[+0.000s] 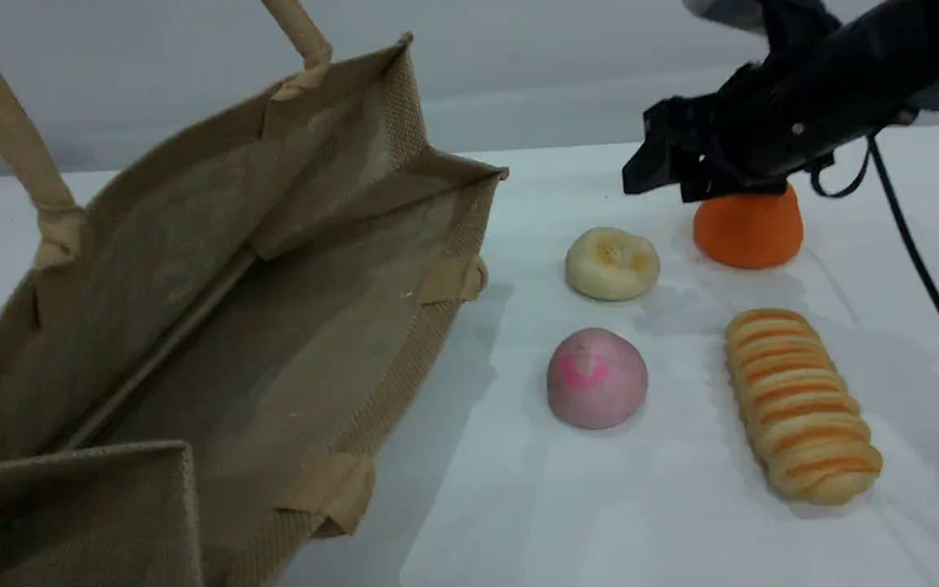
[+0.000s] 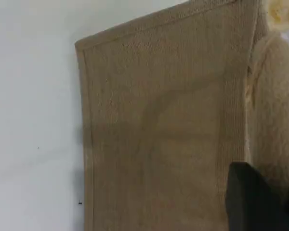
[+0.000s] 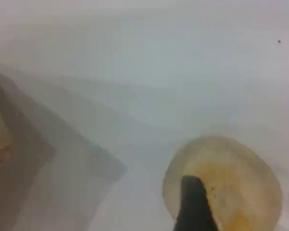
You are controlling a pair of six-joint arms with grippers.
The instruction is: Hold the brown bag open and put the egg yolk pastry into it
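The brown bag (image 1: 217, 310) lies on its side on the left with its mouth gaping toward the pastries. One beige handle (image 1: 5, 122) rises out of the top of the scene view. In the left wrist view that handle (image 2: 274, 120) runs down to my left gripper (image 2: 260, 202), which is shut on it beside the bag's outer wall (image 2: 159, 120). The egg yolk pastry (image 1: 612, 262) sits on the table right of the bag's mouth. My right gripper (image 1: 647, 167) hovers open above and slightly right of it, holding nothing. In the right wrist view one fingertip (image 3: 195, 207) overlaps the pastry (image 3: 236, 173).
An orange round bun (image 1: 748, 227) sits right under the right arm. A pink-swirled bun (image 1: 597, 377) lies in front of the pastry, with a long orange-striped loaf (image 1: 800, 403) to its right. A black cable (image 1: 922, 269) hangs across the right edge.
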